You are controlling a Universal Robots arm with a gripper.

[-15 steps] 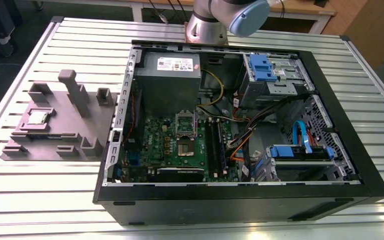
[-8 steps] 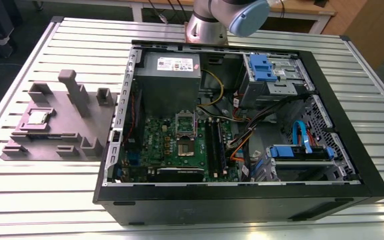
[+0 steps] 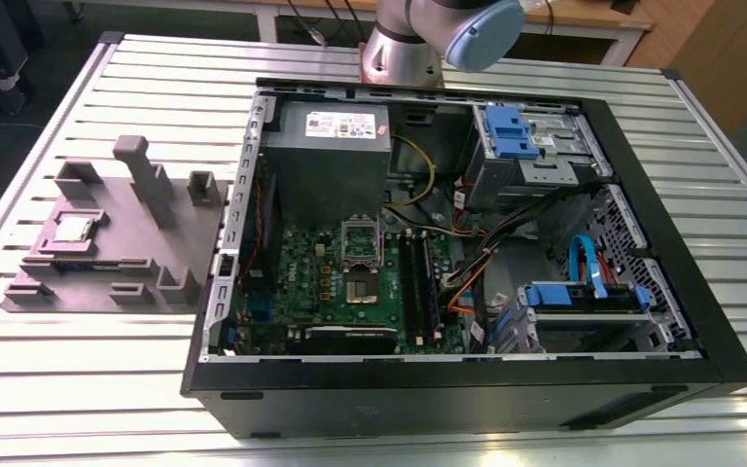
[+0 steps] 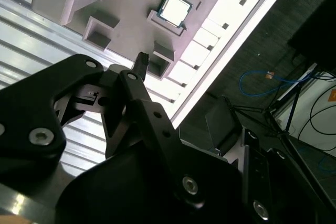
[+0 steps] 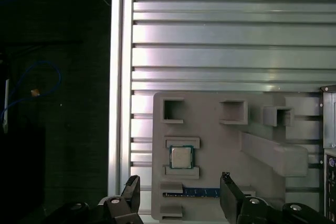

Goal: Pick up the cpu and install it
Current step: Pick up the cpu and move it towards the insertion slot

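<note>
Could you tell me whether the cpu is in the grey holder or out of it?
In: the cpu lies flat in a recess of the grey holder, the open tool apart from it.

**A:** How's the light in the exterior view?

**B:** Even and from overhead. The table (image 3: 114, 370) shines in pale bands along its aluminium slats, while the inside of the computer case (image 3: 478, 394) stays dim, shadowed under its walls. The grey tray (image 3: 101, 258) carries a mauve cast.

**A:** And from the wrist?

**B:** In the second wrist view the slats at the table's edge blow out to pure white, and the cpu (image 4: 175, 10) glares pale on top. The first wrist view is gentler: striped reflections on the slats, and the floor (image 5: 52, 77) beside them almost black.
</note>
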